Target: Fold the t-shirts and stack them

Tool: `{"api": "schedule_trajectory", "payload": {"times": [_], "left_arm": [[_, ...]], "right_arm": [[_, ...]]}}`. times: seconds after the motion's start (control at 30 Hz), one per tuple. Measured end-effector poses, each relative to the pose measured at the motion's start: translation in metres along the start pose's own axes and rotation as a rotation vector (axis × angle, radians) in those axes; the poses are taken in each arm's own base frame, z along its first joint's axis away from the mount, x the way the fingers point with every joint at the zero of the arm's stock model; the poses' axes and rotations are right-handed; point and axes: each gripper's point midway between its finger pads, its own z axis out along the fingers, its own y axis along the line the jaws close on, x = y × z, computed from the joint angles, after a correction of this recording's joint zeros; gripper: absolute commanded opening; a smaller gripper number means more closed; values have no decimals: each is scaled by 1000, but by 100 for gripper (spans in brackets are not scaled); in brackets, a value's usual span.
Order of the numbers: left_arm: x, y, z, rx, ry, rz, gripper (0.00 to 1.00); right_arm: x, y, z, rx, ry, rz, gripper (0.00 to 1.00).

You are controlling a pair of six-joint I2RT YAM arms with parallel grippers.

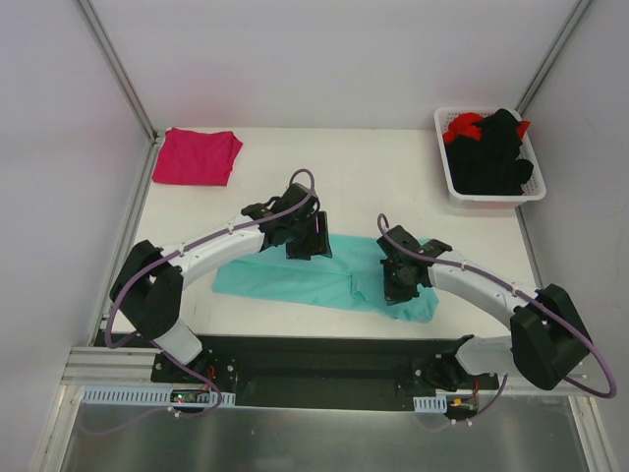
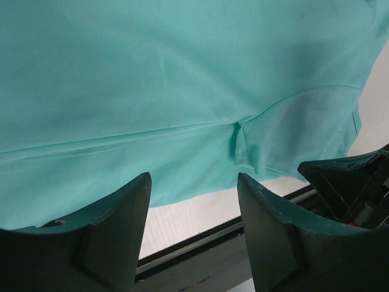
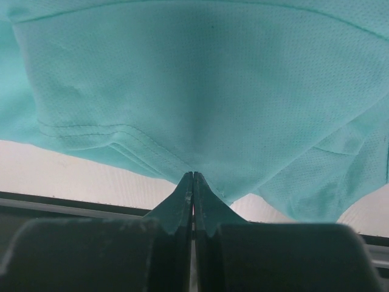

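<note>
Right wrist view: our right gripper (image 3: 193,177) pinches the teal t-shirt (image 3: 200,91) at its hem on the table (image 1: 393,177); our left gripper (image 2: 193,181) gapes above. Limp, light cloth; we'd take stitched edges.

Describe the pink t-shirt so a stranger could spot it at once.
Start at the white table and go to its far left corner. The pink t-shirt lies folded there alone; the teal t-shirt is spread out at the near edge, and the black and red garments fill a white basket at far right.
</note>
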Motion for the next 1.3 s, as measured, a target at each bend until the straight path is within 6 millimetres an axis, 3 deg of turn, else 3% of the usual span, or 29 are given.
{"api": "schedule_trajectory", "payload": {"times": [0.5,0.93,1.3], "left_arm": [[-2,-2,-10,13,-24,10,59],[0,0,-10,6,-19,11,59],[-2,2,-10,-4,-28,10,59]], "right_arm": [[14,-11,24,54,45,19,1],[10,-14,17,55,4,32,1],[27,-27,18,69,8,52,1]]}}
